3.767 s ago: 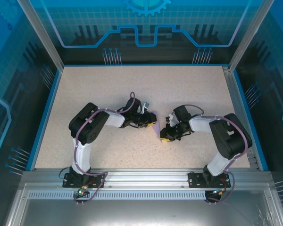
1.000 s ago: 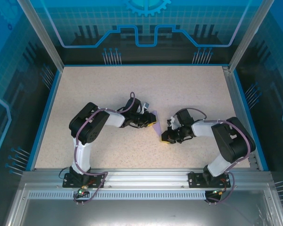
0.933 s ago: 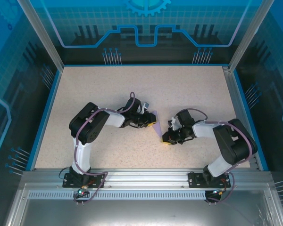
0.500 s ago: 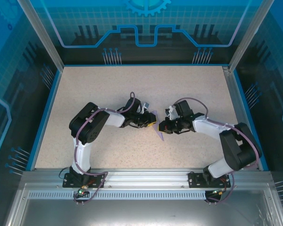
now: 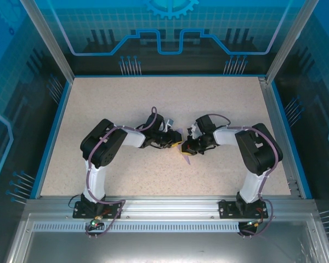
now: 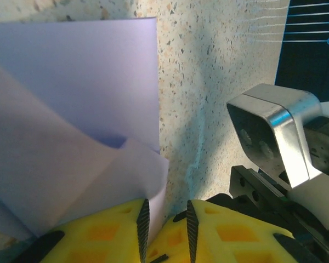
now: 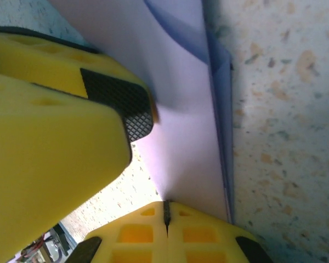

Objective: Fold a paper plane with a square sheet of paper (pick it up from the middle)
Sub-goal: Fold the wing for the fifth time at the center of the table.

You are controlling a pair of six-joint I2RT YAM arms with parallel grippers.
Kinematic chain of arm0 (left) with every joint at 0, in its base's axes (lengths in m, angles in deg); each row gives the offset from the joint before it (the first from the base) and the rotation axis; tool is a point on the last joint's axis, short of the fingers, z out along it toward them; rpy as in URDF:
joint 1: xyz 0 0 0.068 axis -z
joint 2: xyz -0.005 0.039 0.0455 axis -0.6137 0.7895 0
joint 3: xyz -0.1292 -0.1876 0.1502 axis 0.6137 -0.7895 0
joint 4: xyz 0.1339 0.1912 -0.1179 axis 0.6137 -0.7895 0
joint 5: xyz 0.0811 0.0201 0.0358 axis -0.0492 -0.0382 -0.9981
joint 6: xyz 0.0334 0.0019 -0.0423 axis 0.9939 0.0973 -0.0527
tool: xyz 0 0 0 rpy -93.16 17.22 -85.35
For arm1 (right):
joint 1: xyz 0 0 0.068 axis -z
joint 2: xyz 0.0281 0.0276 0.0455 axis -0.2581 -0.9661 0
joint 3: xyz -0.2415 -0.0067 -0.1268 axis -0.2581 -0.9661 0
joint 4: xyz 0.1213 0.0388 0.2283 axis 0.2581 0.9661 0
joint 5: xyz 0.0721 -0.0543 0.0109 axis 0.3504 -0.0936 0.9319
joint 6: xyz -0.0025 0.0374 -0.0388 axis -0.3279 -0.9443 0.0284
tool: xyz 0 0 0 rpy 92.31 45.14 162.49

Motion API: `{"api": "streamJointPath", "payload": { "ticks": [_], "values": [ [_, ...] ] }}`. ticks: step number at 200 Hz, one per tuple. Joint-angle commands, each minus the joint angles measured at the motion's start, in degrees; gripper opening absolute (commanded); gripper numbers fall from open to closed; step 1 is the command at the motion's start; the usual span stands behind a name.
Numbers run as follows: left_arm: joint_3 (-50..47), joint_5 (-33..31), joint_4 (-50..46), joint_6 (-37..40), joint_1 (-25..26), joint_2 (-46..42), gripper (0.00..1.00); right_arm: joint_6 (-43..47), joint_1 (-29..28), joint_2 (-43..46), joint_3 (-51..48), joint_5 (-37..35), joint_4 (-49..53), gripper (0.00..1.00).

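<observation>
The sheet of paper is pale lavender, folded into layers with a pointed end, and lies mid-table between both grippers. My left gripper meets it from the left. In the left wrist view the left gripper has its jaws a little apart, with the edge of the paper against the left pad. My right gripper comes in from the right. In the right wrist view the right gripper is shut, with the narrow end of the paper pinched at the seam. One of the left gripper's fingers rests on the sheet.
The speckled tabletop has a blue rim and glass walls on three sides. An aluminium rail carries the arm bases at the near edge. The right wrist's silver camera housing stands close beside the left gripper.
My right gripper moved forward and left to the paper beside the left gripper and closed fully. Its elbow swung inward. The left arm stayed put, its jaws easing slightly.
</observation>
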Motion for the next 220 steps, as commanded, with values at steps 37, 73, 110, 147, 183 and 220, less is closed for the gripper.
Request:
{"api": "streamJointPath", "payload": {
  "ticks": [37, 73, 110, 147, 183, 220],
  "values": [
    [2.02, -0.76, -7.03, 4.7, -4.2, 3.13, 0.3, 10.45, 4.65, -4.75, -1.73, 0.44, 12.15, 0.0],
    [4.46, -1.44, -10.91, 8.25, -6.8, 3.69, 0.31, 12.53, 5.04, -6.15, -0.23, 0.71, 14.72, 0.0],
    [5.9, -0.79, -12.45, 9.68, -10.6, 4.49, 0.31, 13.14, 5.05, -6.6, -0.27, 1.98, 15.04, 0.0],
    [8.44, -0.01, -15.23, 11.27, -12.56, 4.21, 0.31, 12.48, 4.97, -6.45, 0.0, 3.71, 14.35, 0.0],
    [8.91, -0.97, -18.17, 11.94, -14.01, -1.61, 0.33, 11.75, 4.97, -6.77, 0.01, 4.24, 13.87, 0.0],
    [4.69, -2.08, -17.2, 10.14, -10.11, -10.0, 0.31, 10.1, 4.88, -6.43, 0.01, 4.44, 12.24, 0.0]
  ]
}}
